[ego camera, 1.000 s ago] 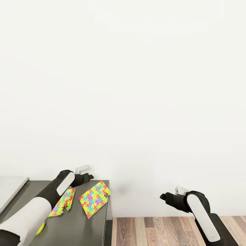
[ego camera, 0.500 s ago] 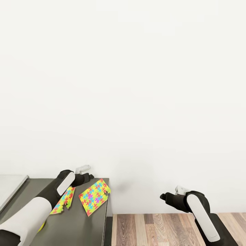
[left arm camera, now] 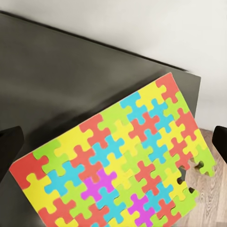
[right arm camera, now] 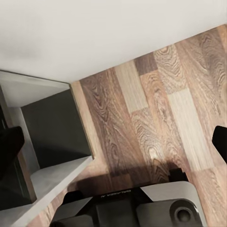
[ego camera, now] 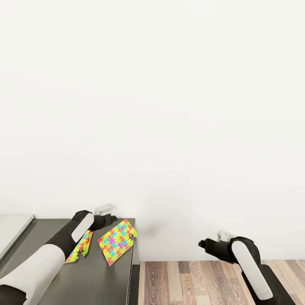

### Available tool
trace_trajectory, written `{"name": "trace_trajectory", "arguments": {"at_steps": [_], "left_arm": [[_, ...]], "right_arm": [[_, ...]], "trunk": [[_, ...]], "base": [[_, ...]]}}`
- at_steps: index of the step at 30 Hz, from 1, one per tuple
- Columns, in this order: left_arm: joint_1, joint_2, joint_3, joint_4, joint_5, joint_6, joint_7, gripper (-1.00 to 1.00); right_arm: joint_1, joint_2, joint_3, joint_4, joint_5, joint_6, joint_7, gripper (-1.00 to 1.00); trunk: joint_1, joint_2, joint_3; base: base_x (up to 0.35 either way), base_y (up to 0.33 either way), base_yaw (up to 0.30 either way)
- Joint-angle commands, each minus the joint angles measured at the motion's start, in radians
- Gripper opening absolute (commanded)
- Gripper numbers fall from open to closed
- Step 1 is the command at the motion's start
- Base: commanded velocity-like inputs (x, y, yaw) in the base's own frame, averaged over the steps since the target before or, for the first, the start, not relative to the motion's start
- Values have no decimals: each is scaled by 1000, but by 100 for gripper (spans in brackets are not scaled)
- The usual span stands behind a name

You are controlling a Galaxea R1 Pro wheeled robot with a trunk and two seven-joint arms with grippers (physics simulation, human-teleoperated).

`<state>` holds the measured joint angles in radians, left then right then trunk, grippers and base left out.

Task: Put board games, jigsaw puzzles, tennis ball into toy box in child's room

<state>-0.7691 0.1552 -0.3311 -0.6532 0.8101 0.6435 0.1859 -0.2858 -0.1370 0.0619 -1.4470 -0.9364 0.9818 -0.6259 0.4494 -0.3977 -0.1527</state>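
Two jigsaw puzzles lie flat on the dark grey corner section of the table (ego camera: 106,279). One puzzle (ego camera: 117,242) (left arm camera: 118,161) sits by the table's right edge, with a corner poking over it. The other puzzle (ego camera: 80,248) is partly covered by my left forearm. My left gripper (ego camera: 109,219) (left arm camera: 115,144) hangs open above the right-hand puzzle, touching nothing. My right gripper (ego camera: 204,244) (right arm camera: 115,141) is open and empty over the wood floor, right of the table. The toy box, board games, tennis ball and bed are out of view.
A white wall rises right behind the table. The light grey tabletop (ego camera: 12,228) continues to the left. Wood plank floor (ego camera: 203,281) lies to the table's right. My own base (right arm camera: 142,208) shows below the right gripper.
The whole picture has shifted up slightly, so the camera moved. The yellow-green ball by my left forearm has slipped out of sight. Both arms keep their pose.
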Motion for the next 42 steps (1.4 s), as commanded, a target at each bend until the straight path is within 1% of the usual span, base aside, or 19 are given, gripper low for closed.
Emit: {"name": "trace_trajectory", "arguments": {"at_steps": [1,11,37,39,41,42], "left_arm": [[-1,2,-6,-2,11,1,9,100],[-1,5,-8,-2,9,-8,8,100],[-1,3,-14,-2,8,-15,12,100],[-1,2,-14,-2,4,-27,15,100],[-1,2,-14,-2,-6,-46,19,100],[-1,2,-13,-2,-18,-55,23,100]], "right_arm": [[-1,-1,2,-1,-9,1,-11,100],[-1,-1,1,-1,-8,1,-10,100],[-1,-2,1,0,-9,1,-10,100],[-1,-2,1,0,-9,1,-9,100],[-1,-2,1,0,-9,1,-10,100],[-1,-2,1,0,-9,1,-10,100]], "trunk": [[1,-2,-4],[1,-2,-20],[1,-2,-63],[1,-2,-66],[1,-2,-69],[1,-2,-71]], "base": [[0,0,0],[0,0,0],[0,0,0],[0,0,0],[0,0,0],[0,0,0]]}}
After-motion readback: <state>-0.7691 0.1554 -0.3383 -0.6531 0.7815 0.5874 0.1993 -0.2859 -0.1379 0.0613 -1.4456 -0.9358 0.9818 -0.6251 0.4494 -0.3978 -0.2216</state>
